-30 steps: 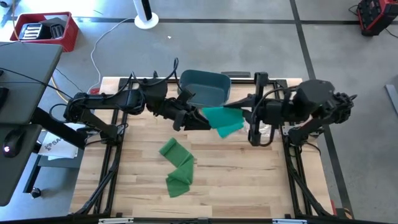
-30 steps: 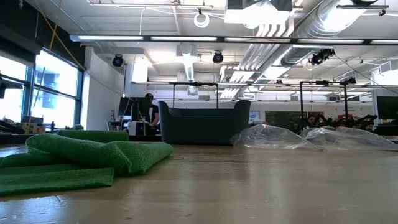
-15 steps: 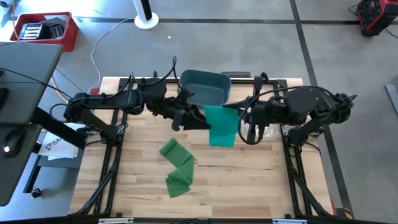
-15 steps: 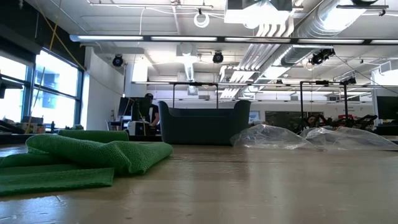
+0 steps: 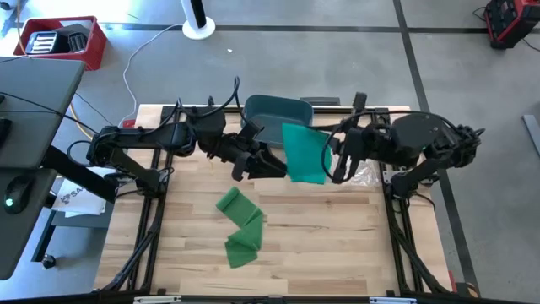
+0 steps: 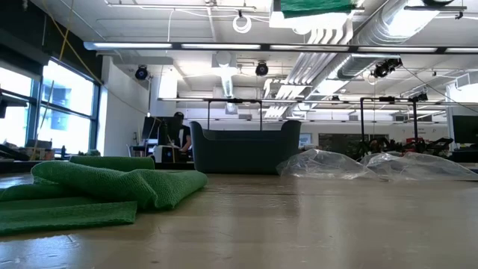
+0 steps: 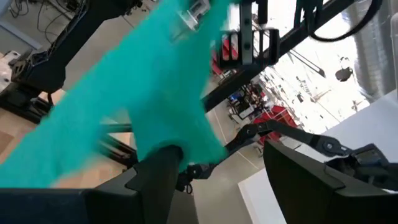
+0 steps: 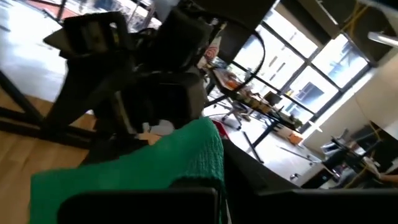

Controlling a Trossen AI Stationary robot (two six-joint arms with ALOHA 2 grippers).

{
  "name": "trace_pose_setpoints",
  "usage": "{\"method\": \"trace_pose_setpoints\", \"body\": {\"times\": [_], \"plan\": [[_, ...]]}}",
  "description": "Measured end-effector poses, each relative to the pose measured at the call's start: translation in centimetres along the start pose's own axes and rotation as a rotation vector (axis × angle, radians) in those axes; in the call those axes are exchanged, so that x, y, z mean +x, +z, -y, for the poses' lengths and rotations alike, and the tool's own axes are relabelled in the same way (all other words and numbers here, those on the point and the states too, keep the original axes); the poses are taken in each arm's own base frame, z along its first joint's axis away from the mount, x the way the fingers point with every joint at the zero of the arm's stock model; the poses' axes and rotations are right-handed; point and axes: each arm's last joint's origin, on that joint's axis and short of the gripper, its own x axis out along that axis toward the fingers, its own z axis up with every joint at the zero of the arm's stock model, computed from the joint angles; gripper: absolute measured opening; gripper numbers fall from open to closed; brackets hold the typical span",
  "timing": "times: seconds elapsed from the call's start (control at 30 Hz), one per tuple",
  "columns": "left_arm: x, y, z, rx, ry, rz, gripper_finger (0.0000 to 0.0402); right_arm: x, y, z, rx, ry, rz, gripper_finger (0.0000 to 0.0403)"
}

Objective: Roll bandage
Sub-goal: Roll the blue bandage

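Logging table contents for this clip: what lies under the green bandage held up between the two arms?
Under the raised green bandage the high view shows nothing: the cloth covers that patch of table. Nearby lie a teal bin, clear plastic and a folded green cloth.

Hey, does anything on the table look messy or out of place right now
One thing: a green bandage lies crumpled in loose folds on the wooden table, not rolled. Crinkled clear plastic sits near the dark bin. The right gripper holds a second bandage up in the air between the arms.
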Motion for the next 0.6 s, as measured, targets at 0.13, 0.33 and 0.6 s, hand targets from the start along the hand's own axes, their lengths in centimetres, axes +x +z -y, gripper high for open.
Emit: {"method": "trace_pose_setpoints", "body": {"times": [0.13, 0.33, 0.6], "plan": [[0.0, -0.1, 0.0, 0.017, 0.004, 0.004, 0.0198, -0.3, 0.3, 0.6, 0.033, -0.046, 0.004, 0.0000], [0.0, 0.1, -0.2, 0.085, 0.081, 0.070, 0.0160, -0.3, 0.3, 1.0, 0.114, -0.081, -0.006, 0.0000], [-0.3, -0.7, -1.6, 0.151, 0.212, -0.033, 0.0127, 0.3, -1.9, 0.6, 0.214, -0.006, -0.166, 0.0000]]}}
